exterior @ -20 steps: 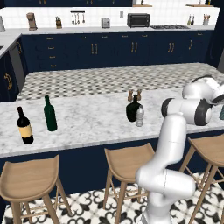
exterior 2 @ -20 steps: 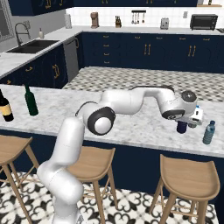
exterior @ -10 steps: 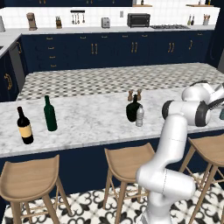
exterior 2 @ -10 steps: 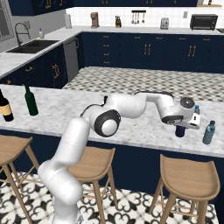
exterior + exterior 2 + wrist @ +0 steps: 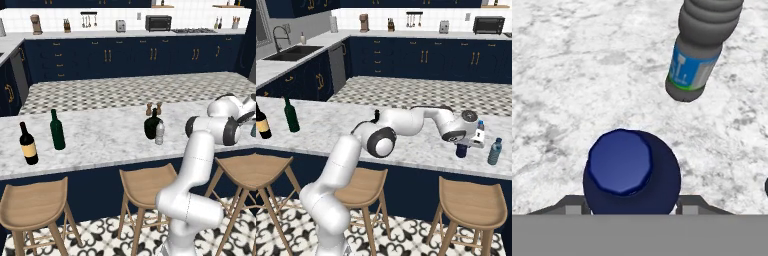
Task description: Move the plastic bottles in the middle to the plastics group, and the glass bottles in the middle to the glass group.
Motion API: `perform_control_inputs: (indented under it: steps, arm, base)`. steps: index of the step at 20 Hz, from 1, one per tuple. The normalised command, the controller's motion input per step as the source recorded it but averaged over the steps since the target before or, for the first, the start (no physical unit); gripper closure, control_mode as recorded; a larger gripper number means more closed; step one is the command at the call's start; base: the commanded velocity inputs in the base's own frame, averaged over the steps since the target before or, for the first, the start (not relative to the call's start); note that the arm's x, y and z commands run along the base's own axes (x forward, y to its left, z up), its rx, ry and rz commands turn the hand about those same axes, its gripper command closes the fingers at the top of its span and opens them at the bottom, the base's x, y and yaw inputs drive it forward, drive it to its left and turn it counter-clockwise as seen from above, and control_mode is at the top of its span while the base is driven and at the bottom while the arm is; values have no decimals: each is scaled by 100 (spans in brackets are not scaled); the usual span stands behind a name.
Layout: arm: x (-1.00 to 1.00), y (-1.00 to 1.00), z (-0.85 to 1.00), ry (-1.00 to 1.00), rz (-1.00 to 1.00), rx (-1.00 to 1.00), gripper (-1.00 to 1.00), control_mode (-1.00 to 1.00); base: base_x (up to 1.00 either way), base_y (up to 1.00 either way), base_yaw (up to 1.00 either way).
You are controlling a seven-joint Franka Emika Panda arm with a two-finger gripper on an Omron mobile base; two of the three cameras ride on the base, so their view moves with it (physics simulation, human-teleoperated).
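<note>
Gripper point(image 5: 465, 145) sat over navy bottle point(image 5: 631, 173) on counter point(image 5: 421, 150), jaws either side; can't tell if clamped. Blue-label bottle point(image 5: 699, 55) nearby, teal bottle point(image 5: 495, 151) beside.

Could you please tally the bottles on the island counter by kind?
Tall wine bottles: 2, green and black tan-labelled.
Squat dark glass bottle: 1.
Small plastic bottles: 4, clear grey, navy, blue-labelled, teal.
Total: 7.
</note>
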Motion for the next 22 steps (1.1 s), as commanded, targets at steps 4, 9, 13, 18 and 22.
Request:
perform_control_inputs:
  steps: [4, 9, 13, 18, 22]
  arm:
    - [8, 0, -16, 3, 0, 0, 100, -100]
    - [0, 0, 0, 1, 0, 0, -100, -100]
    - [0, 0, 5, 0, 0, -2, -100, -100]
    - [0, 13, 3, 0, 0, -4, -100, -100]
    - [-3, 24, 43, 1, 0, -9, -100, -100]
  base:
    - [0, 0, 0]
    - [0, 0, 0]
    - [0, 0, 0]
    - [0, 0, 0]
    - [0, 0, 0]
